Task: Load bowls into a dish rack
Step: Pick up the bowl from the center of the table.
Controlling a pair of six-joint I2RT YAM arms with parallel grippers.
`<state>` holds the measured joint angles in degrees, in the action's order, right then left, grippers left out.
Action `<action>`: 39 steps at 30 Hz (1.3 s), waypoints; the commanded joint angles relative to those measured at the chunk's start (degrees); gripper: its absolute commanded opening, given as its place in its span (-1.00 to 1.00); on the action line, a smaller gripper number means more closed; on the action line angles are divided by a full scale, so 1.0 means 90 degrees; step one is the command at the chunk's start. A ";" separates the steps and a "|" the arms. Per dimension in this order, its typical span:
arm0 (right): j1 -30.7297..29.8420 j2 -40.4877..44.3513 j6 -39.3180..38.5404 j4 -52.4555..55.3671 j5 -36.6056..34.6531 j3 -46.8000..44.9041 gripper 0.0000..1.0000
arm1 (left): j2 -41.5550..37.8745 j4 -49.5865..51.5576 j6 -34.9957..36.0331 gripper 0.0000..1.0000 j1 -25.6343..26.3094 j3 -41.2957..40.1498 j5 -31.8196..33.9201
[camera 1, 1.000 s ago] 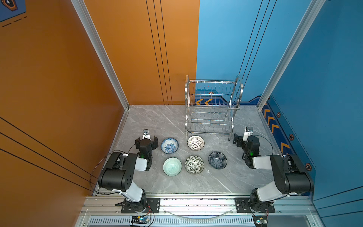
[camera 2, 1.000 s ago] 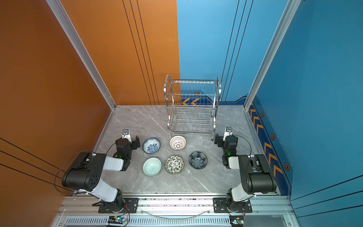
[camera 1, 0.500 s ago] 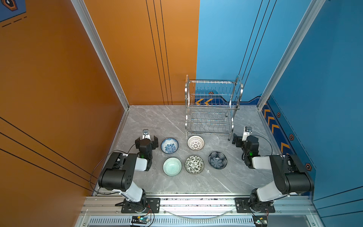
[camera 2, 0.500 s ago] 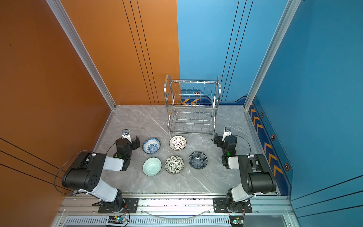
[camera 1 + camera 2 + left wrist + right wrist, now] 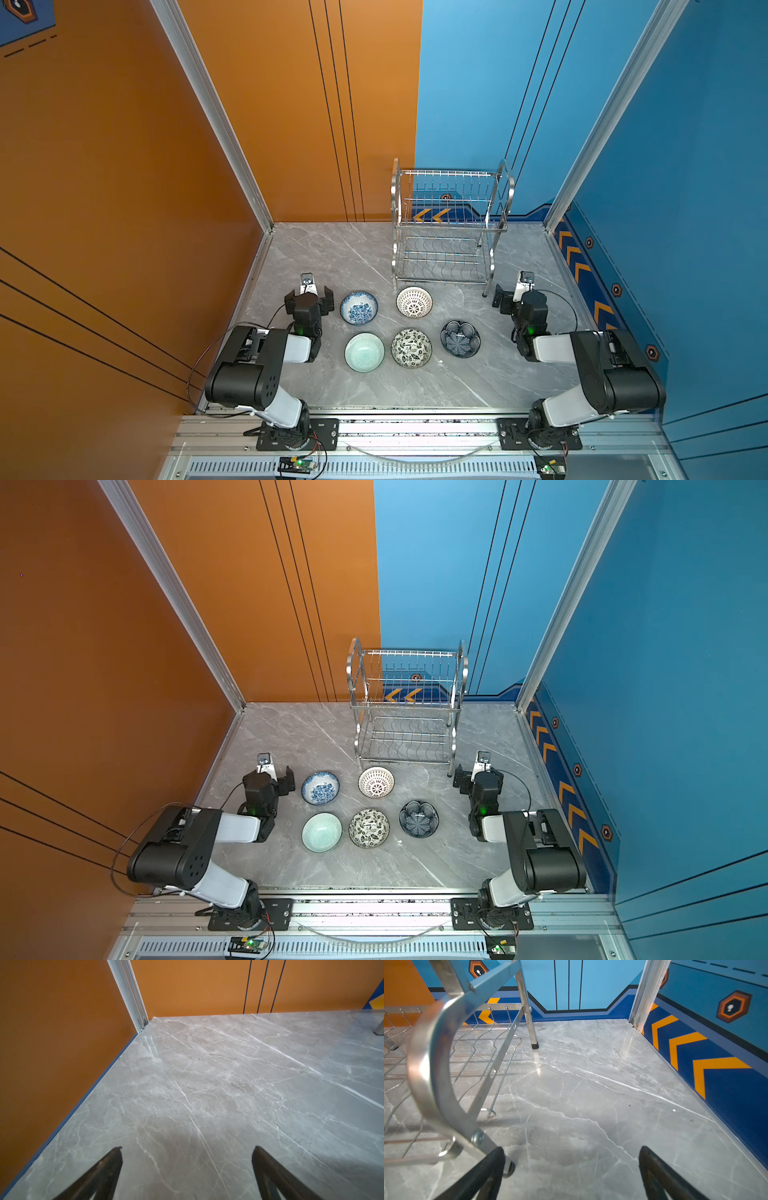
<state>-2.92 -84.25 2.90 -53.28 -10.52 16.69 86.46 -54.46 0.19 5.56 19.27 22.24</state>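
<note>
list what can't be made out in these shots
- Outer walls of the bowls: both top views look down into them.
- Any bowl up close: none falls inside either wrist view; the left one shows table past the open left pincer.
- Dish rack: cut off by the right wrist view's edge, blurred close up; one foot partly behind a finger of the open right pincer.

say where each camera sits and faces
Top views: high up front, looking down on bowls, rack, left end effector, right end effector.
Left wrist: on left arm, facing table and orange wall; open fingertips show.
Right wrist: on right arm, facing rack leg and blue wall; open fingertips show.
Shared: rack, right wrist and top views.
</note>
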 commanded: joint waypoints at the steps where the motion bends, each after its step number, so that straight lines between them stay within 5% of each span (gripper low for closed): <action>1: 0.0030 0.0928 0.0231 -0.0382 -0.0487 -0.0484 0.99 | -0.0697 -0.0048 0.0310 0.96 0.0502 -0.0179 0.1004; 5: 0.0017 0.2233 0.0426 0.1434 -0.0517 -0.0319 0.99 | -0.1535 0.0488 0.0628 0.96 0.1441 -0.0085 0.2842; 7: -0.0037 0.2867 0.0570 0.2231 -0.0515 -0.0293 0.99 | -0.2182 0.2189 0.0124 0.97 0.1749 0.0339 0.2884; 14: -0.0638 0.4057 0.1379 0.6074 -0.0712 0.0965 0.99 | -0.2867 0.7050 -0.2041 0.86 0.1346 0.2456 0.0479; 20: -0.2774 0.3448 0.1358 0.7900 -0.1602 0.2345 0.99 | -0.2300 0.9937 -0.2467 0.66 0.1059 0.3858 -0.1493; 28: -0.5027 0.2633 0.1861 0.8046 -0.1921 0.2779 0.97 | -0.2357 1.0053 -0.3028 0.48 0.0648 0.3249 -0.2557; 32: -0.5571 0.2480 0.1817 0.7830 -0.1887 0.2856 0.98 | -0.2119 0.9621 -0.3116 0.24 0.0461 0.3036 -0.3253; 39: -0.6247 0.2153 0.1602 0.7582 -0.1936 0.2961 0.99 | -0.1713 0.9199 -0.3154 0.11 0.0456 0.3009 -0.3263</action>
<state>-57.63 -63.72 17.85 15.66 -25.87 42.02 70.39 30.74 -27.49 9.96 47.03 -5.13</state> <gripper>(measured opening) 0.998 0.555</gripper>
